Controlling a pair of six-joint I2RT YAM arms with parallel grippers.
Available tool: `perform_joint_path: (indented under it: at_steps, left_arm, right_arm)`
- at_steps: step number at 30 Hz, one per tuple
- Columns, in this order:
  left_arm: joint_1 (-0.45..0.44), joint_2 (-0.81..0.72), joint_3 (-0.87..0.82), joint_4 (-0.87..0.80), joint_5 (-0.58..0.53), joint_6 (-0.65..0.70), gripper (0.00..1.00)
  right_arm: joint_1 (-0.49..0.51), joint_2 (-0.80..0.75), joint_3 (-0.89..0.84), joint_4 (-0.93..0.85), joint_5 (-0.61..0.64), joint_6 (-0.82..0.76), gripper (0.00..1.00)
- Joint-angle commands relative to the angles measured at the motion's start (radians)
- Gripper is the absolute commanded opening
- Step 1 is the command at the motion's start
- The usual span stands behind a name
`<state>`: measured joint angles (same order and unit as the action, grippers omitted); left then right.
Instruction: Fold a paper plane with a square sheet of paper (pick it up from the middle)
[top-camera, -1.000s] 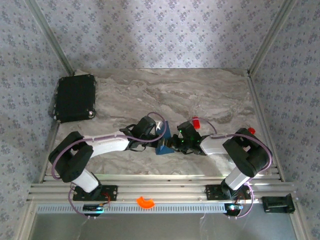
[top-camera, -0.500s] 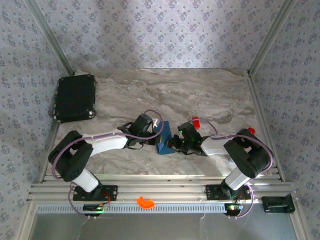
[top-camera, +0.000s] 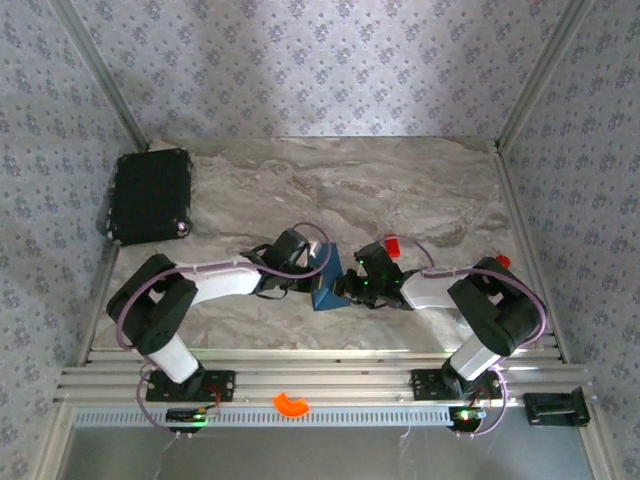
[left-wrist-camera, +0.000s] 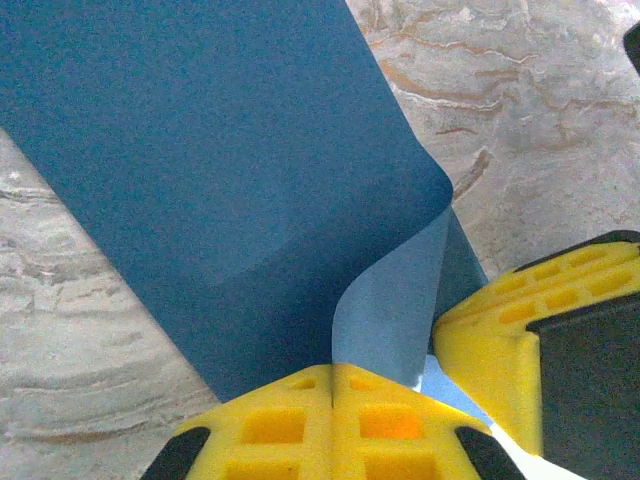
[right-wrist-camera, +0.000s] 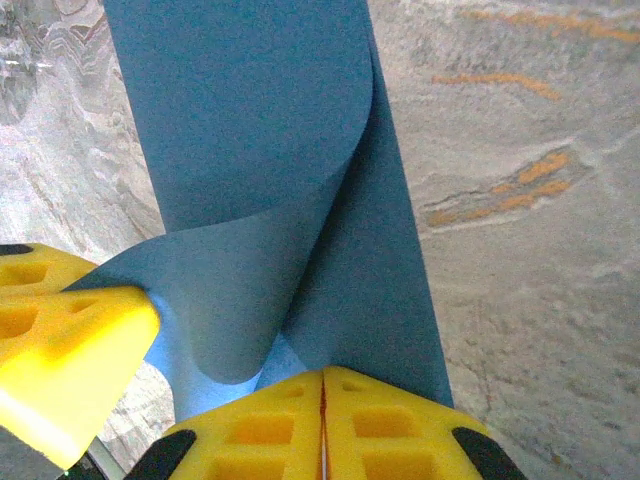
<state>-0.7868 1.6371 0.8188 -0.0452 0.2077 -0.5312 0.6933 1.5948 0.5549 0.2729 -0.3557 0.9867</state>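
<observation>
The left jaws are pressed together on the near edge of the square sheet of paper (left-wrist-camera: 220, 150), their yellow pads (left-wrist-camera: 290, 420) meeting flush, and a lighter flap of the sheet curls up just ahead of them and to their right. The right jaws are likewise clamped on the same dark blue sheet, which stretches away in front of them and bows into a loose curl on their left side, beside the other arm's pad. The marble counter (top-camera: 420, 190) shows beyond the paper on either side of both pairs of jaws.
</observation>
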Motion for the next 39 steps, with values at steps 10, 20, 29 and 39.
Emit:
perform_joint_path:
  at_steps: [10,20,29,39]
  left_arm:
    - [0.006,0.054,0.045,-0.007,-0.012,0.027,0.03]
    - [0.005,0.068,-0.022,0.044,0.06,-0.047,0.03]
    - [-0.021,0.041,-0.05,0.059,0.065,-0.109,0.02]
    - [-0.033,0.035,-0.005,0.038,0.038,-0.102,0.03]
  right_arm:
    - [-0.007,-0.013,0.003,-0.121,0.007,-0.035,0.11]
    - [-0.01,-0.096,0.023,-0.13,0.009,-0.052,0.17]
    - [0.014,-0.111,0.001,-0.113,0.001,-0.03,0.18]
    - [0.027,-0.081,-0.064,-0.131,0.076,0.019,0.11]
